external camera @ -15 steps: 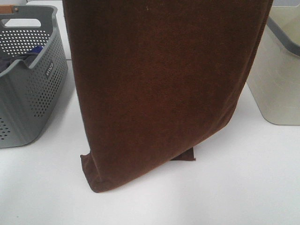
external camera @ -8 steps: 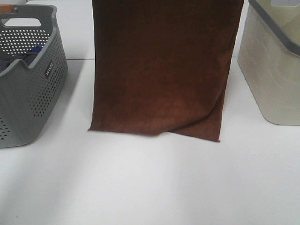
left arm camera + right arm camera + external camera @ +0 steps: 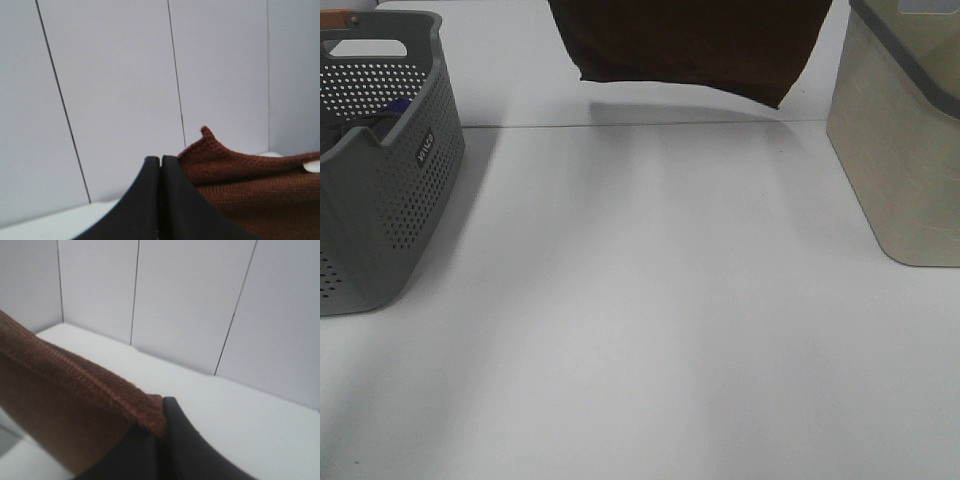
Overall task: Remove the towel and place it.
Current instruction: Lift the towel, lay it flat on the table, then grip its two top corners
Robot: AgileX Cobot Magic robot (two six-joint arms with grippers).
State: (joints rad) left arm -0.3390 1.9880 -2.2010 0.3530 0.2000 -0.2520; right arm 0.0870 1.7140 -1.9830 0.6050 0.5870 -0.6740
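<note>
Grey perforated plastic basket (image 3: 380, 200) stands at the white table's (image 3: 640, 330) left edge. Left gripper (image 3: 160, 160) and right gripper (image 3: 165, 412), each clamped on a top corner, hold the dark brown terry towel (image 3: 690, 45) spread above the far edge, probably for laying flat. Beige plastic bin (image 3: 900, 150) stands at the right edge.

A white counter (image 3: 650, 330) fills the scene, smooth and matte. A thin dark seam (image 3: 650, 124) runs left to right across its far part. On the left edge stands a grey plastic laundry basket (image 3: 380, 210) with perforated walls and a cut-out handle; its near end runs out of view. On the far right stands a beige bin (image 3: 900, 150) with a grey rim, also cut off by the edge. The two stand well apart, with bare counter between them crossed by soft grey shadows.
</note>
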